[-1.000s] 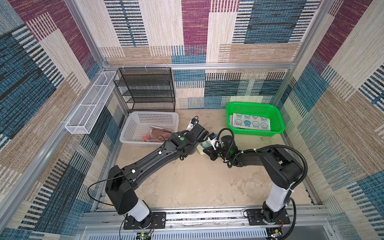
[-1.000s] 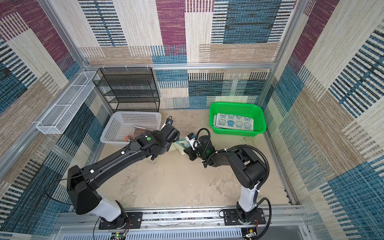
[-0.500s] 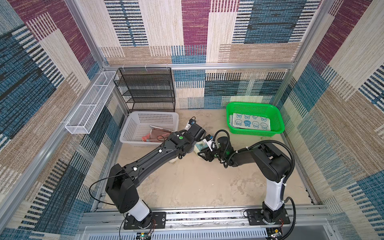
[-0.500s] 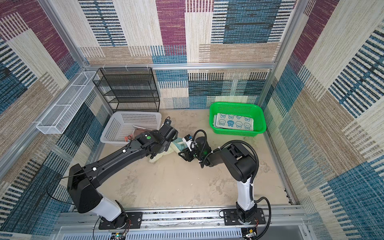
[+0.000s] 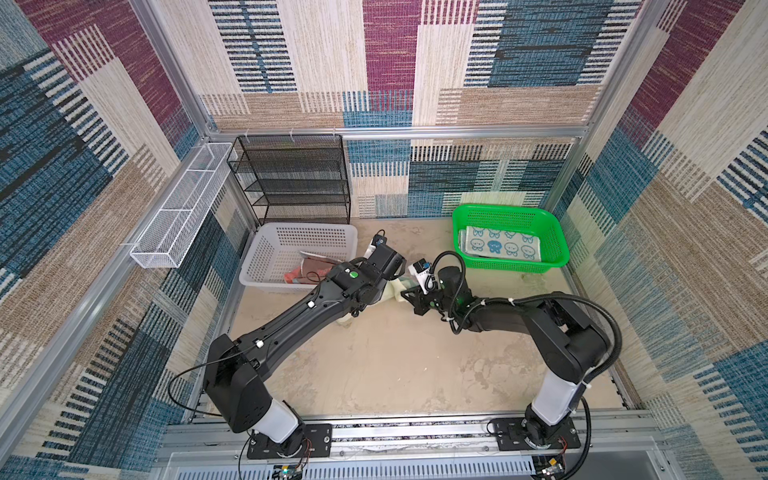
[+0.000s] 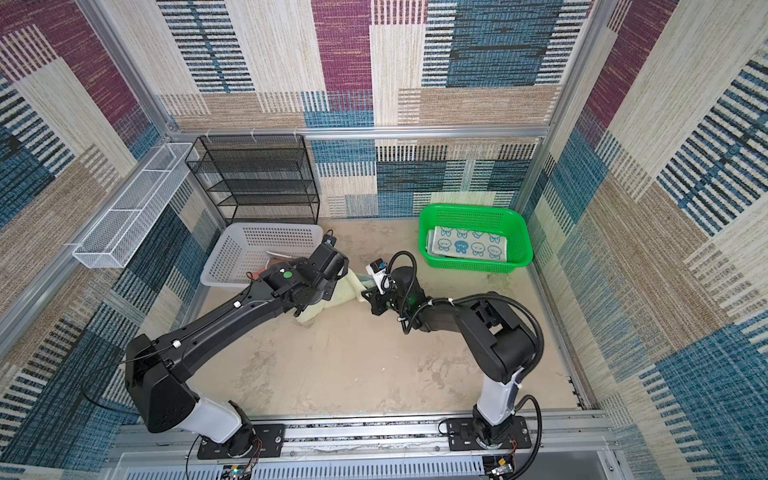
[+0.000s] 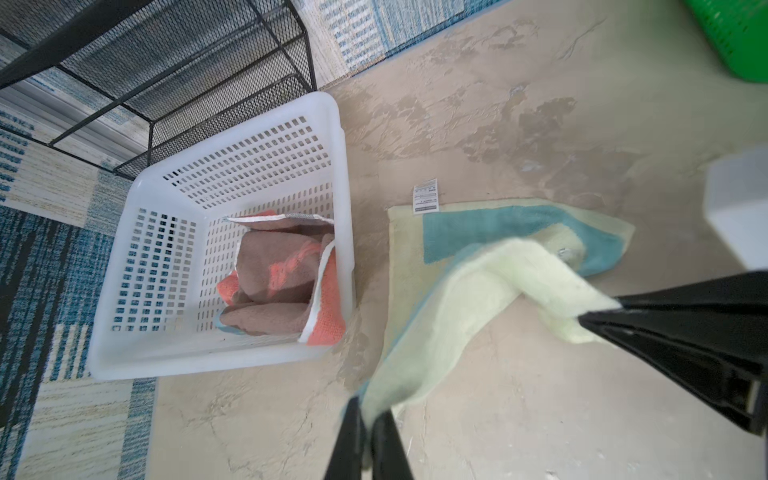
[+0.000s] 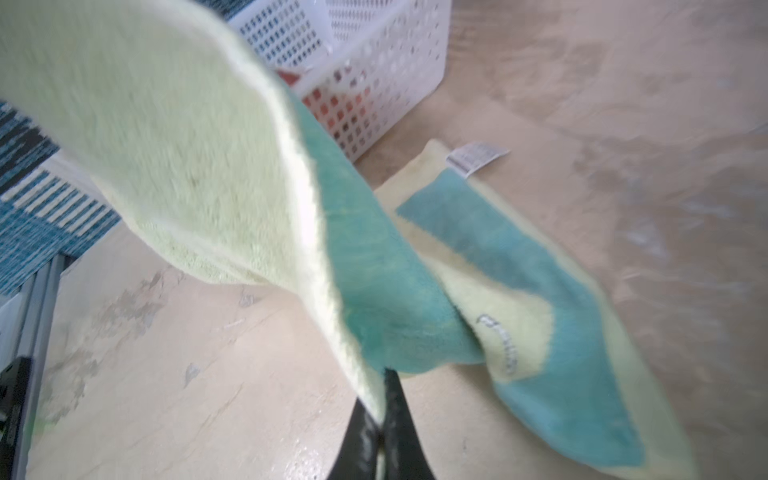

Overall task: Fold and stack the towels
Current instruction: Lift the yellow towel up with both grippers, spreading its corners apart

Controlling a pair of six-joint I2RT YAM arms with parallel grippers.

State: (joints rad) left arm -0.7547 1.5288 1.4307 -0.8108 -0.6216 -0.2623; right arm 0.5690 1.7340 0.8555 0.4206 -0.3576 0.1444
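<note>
While the teal towel (image 7: 519, 224) is lying half-raised on the table (image 7: 540, 395) beside the white basket (image 7: 208, 357), the left gripper (image 7: 368, 405) and right gripper (image 8: 376, 390) are each pinching its cream edge, which is sagging softly, suggesting light, limp cloth best gripped at corners.

A small cell lined with patchwork woven cloth.
The walls (image 5: 390, 62) carry striped panels of blue, maroon, tan and cream, held in a grey metal frame (image 5: 399, 132). The floor (image 5: 395, 365) is beige and blotchy. A black mesh rack (image 5: 291, 178) stands far left against the back wall, and a white wire tray (image 5: 183, 208) hangs on the left wall. A rail (image 5: 415, 432) runs along the near edge. The light is even, with soft shadows.
</note>
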